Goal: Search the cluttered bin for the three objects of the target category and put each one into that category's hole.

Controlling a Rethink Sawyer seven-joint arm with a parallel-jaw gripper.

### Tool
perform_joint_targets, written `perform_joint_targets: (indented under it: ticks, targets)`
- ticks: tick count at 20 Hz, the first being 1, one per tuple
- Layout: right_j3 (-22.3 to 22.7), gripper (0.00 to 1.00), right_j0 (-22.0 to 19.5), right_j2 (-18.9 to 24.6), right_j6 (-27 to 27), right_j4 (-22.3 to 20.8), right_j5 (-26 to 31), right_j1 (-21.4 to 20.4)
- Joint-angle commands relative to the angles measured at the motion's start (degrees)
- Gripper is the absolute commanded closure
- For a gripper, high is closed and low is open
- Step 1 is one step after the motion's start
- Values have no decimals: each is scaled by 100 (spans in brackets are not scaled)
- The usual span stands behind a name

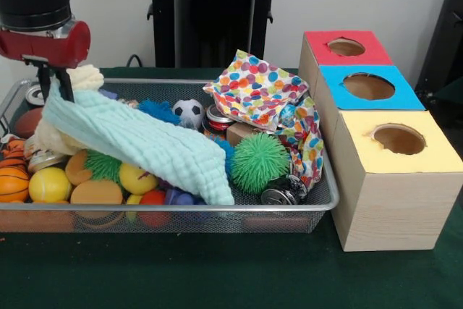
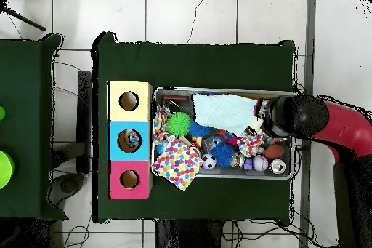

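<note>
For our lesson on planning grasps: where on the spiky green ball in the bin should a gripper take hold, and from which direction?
Grip the spiky green ball across its round middle, coming straight down from above. Its top is bare in the overhead view, while the spotted cloth crowds one side and the pale blue cloth the other, so a sideways approach would likely snag.

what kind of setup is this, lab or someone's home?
Most likely a robotics lab sorting bench: a green-covered table on a tiled floor, a wire bin full of toys and cloths, and three boxes with coloured tops and holes.
</note>
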Motion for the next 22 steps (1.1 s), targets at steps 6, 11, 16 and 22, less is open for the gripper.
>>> perform_joint_targets:
  ticks: [6,11,16,22]
  targets:
    - [-925,100,-128,755,-2599,-520,1525,-145]
    - [-1172,100,-156,778,-2779,-568,2037,-266]
    - [-1675,100,-124,788,-3056,-647,2853,-290]
    - [-2101,100,-126,836,-3313,-697,3334,-197]
